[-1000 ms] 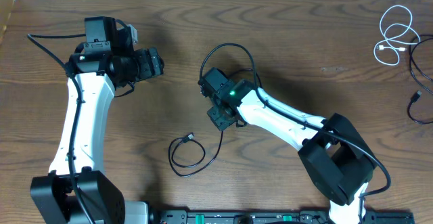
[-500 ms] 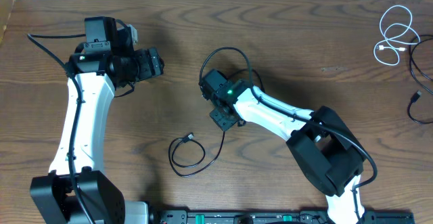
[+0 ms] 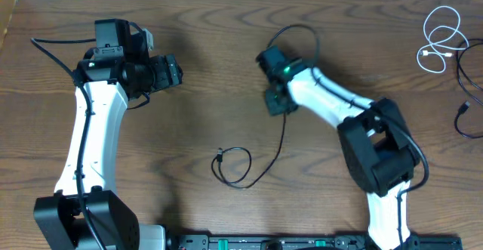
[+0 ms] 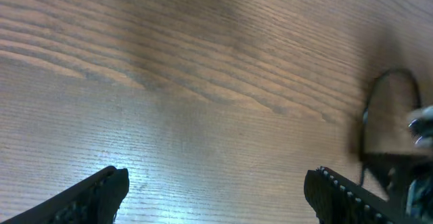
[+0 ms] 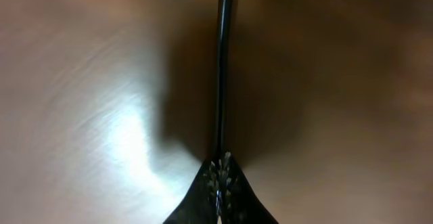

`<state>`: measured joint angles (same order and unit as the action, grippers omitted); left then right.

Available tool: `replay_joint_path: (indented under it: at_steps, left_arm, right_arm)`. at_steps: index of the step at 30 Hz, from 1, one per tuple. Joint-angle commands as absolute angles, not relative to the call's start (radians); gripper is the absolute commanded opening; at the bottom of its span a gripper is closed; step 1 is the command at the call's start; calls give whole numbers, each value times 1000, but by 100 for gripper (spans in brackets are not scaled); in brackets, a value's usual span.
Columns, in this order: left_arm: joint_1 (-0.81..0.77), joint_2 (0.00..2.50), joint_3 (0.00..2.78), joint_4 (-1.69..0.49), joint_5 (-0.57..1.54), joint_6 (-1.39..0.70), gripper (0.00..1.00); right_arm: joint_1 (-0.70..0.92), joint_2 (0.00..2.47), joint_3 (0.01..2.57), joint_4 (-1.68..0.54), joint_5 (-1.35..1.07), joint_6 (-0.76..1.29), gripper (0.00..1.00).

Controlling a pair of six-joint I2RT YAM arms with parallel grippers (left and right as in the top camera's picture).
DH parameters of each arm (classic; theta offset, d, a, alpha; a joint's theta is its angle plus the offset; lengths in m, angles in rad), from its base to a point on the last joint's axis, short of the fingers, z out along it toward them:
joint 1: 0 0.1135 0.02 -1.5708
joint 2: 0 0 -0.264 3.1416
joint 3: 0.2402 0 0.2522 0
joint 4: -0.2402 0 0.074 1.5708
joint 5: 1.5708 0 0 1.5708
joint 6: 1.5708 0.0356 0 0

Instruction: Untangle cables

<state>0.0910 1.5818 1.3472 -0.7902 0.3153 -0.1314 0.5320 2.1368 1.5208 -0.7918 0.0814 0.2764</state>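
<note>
The right end effector (image 3: pixel 275 105) is placed just right of the middle of the table (image 3: pixel 204 23), toward the far side. In the right wrist view its jaws are pressed together on a thin black cable (image 5: pixel 222 61), which runs straight away from the tips. In the overhead view this cable is carried from the grip toward the near side, then curled into a single loose loop lying flat on the wood. Its plug end (image 3: pixel 219 156) is laid at the loop's left side, well apart from both arms. The left end effector (image 3: pixel 176 70) is held over the far left part of the table. Its fingers (image 4: pixel 101 189) are spread wide with nothing between them and only bare wood below. A white cable (image 3: pixel 441 40) is coiled in several loops at the far right corner, close to the far edge. The other black cables (image 3: pixel 465 108) are laid just beside it, partly cut off by the right edge of the overhead view, so their full run cannot be told. A broad stretch of open wood is left between the two arms and all around the loop. On the right, only a narrow margin remains between the corner cables and the table's edge.
</note>
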Motion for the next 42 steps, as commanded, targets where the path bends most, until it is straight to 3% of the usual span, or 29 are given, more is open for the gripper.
replay_joint_path:
  at_steps: [1,9,11,12,13,14,16,20,31,35,38,42]
  left_arm:
    - [95,1581,1359,-796,312,-136,88]
    - [95,1581,1359,-796,312,-136,89]
    - [95,1581,1359,-796,312,-136,88]
    - [95,1581,1359,-796,312,-136,88]
    - [95,1581,1359,-796,313,-136,88]
    - [95,1581,1359,-796,313,-136,88]
    - [95,1581,1359,-797,313,-136,89]
    - [95,1581,1359,-807,313,-136,88]
    - [95,1581,1359,-807,312,-136,88]
    - [95,1581,1359,-807,312,-136,88]
    - [95,1581,1359,-807,312,-136,88]
    - [95,1581,1359,-807,312,-136,88]
  right_arm:
    - [426,2169,1670,-822,-38,179,1]
    - [345,2169,1858,-888,-137,93,1]
    - [349,2169,1858,-949,-167,83,24]
    - [353,2169,1857,-995,-168,84,51]
    - [359,2169,1856,-1037,-164,85,70]
    - [364,2169,1854,-1077,-163,97,81]
    - [373,2172,1836,-1131,-149,166,84]
    - [392,2173,1741,-1141,-78,292,74]
    - [418,2173,1510,-726,10,204,53]
    - [418,2173,1478,-644,31,176,39]
    - [421,2176,1460,-629,32,159,16]
    - [421,2179,1438,-627,32,160,8]
